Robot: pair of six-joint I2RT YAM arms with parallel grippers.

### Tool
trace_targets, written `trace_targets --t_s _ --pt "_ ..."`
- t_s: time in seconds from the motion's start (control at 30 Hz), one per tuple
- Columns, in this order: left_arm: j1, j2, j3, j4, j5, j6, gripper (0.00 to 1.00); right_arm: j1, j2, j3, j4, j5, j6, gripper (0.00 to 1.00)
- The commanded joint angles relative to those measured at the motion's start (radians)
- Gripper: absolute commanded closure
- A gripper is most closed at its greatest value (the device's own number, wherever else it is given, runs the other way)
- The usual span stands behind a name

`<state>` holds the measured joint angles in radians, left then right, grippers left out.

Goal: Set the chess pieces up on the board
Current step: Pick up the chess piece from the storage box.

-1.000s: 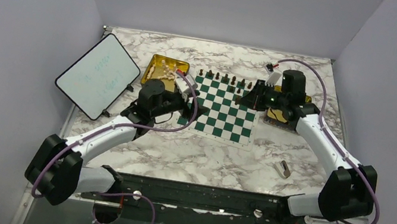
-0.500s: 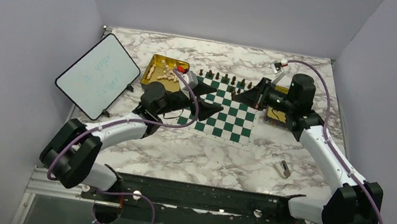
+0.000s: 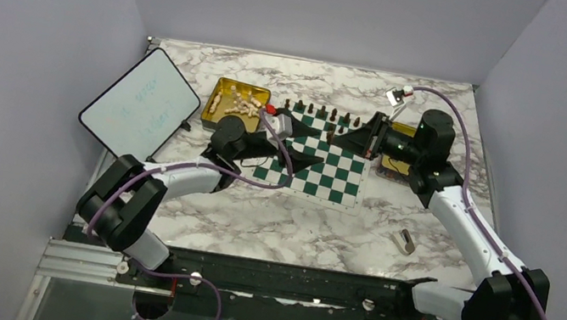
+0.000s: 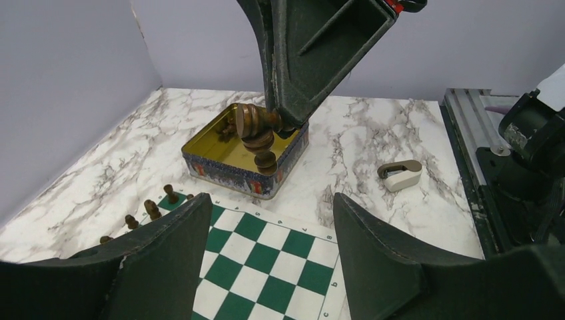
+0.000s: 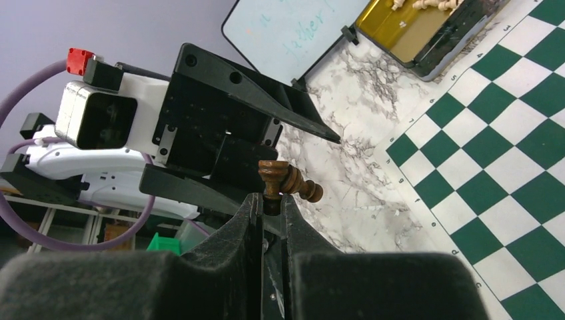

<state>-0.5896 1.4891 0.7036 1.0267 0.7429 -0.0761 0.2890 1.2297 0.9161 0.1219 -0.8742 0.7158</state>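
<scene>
Hovering over board point(image 3: 333, 176) upper-right part, mid-frame in top view, dark piece point(image 5: 288, 181) is pinched tight by right fingers point(image 5: 243, 233), tilted; likely destined for dark row point(image 3: 322, 114). Left fingers point(image 4: 166, 247) spread wide, empty, held over board's left.

Board point(image 3: 322, 166) flat; dark pieces point(image 3: 322, 113) along far edge; cream pieces point(image 3: 242, 104) in gold tray point(image 3: 245, 85); brown piece point(image 5: 293, 183) in right claw point(image 5: 270, 203).

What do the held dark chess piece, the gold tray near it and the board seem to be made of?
Dark piece, held in the right gripper: probably varnished turned wood, given its brown colour, ringed profile and soft shine.
Tray: likely a thin metal tin, glossy gold inside with a printed bluish outer wall.
Board: seemingly a thin printed mat, perhaps vinyl. It lies flat, with matte green and white squares.
</scene>
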Motion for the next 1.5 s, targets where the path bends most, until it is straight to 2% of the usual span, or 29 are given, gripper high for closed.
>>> trace_targets --t_s 0.0,0.13,0.53,0.73,1.07,1.17,1.37,1.47 --pt "-0.004 0.036 0.055 0.082 0.066 0.027 0.32 0.011 -0.015 -0.011 0.061 -0.04 0.033 0.89" --pt "-0.006 0.053 0.072 0.11 0.066 0.007 0.33 0.018 -0.006 -0.013 0.067 -0.039 0.036 0.9" --pt "-0.006 0.089 0.079 0.142 0.093 -0.031 0.52 0.032 0.023 -0.013 0.084 -0.03 0.04 0.89" --pt "0.001 0.091 0.07 0.161 0.097 -0.053 0.71 0.033 0.03 -0.015 0.073 -0.028 0.029 0.9" --pt "0.047 0.05 -0.019 0.137 0.033 -0.133 0.93 0.034 0.037 -0.013 0.003 -0.001 -0.04 0.89" --pt "0.067 -0.01 -0.05 0.01 -0.003 -0.138 0.95 0.033 0.049 0.034 -0.162 0.11 -0.149 0.89" --pt "0.08 -0.213 -0.06 -0.525 -0.222 0.026 0.94 0.034 0.14 0.141 -0.515 0.288 -0.353 0.88" --pt "0.081 -0.284 -0.042 -0.697 -0.287 0.109 0.92 0.042 0.191 0.193 -0.656 0.389 -0.443 0.88"
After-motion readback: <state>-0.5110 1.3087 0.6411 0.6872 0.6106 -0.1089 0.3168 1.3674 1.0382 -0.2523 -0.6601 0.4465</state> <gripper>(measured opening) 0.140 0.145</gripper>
